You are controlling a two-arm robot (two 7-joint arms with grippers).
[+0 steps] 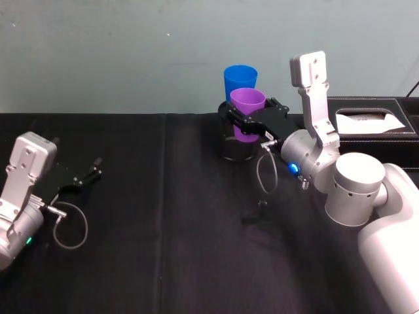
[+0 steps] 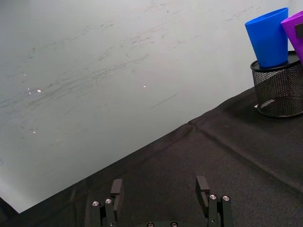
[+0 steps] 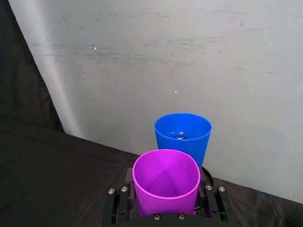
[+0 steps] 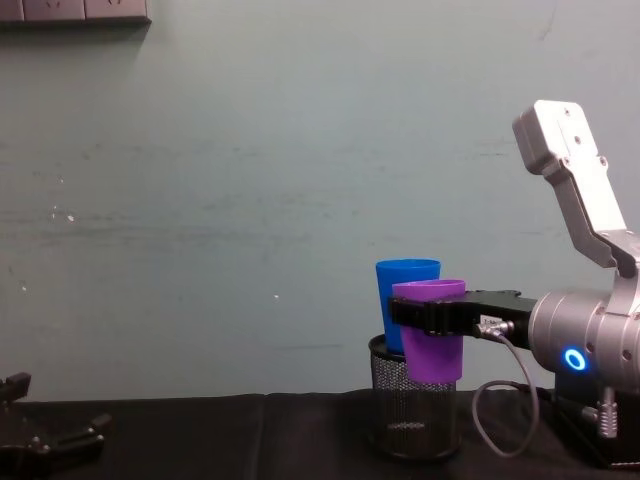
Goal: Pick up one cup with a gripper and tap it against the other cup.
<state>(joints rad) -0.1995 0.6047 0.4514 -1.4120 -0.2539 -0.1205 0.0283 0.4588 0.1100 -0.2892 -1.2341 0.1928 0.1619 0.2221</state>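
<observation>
Clamping the upright purple cup point(image 1: 247, 99), my right gripper point(image 1: 246, 124) holds it just short of the blue cup point(image 1: 240, 75) directly beyond; my left gripper point(image 1: 97, 168) idles at left, fingers apart.

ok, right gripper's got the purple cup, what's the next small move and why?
Probably ease the right gripper slightly forward, carrying the purple cup into the blue cup. It is shut on the purple cup, roughly level with the blue one standing in the mesh pen holder just behind; contact can't be confirmed. Left gripper sits parked, open.
</observation>
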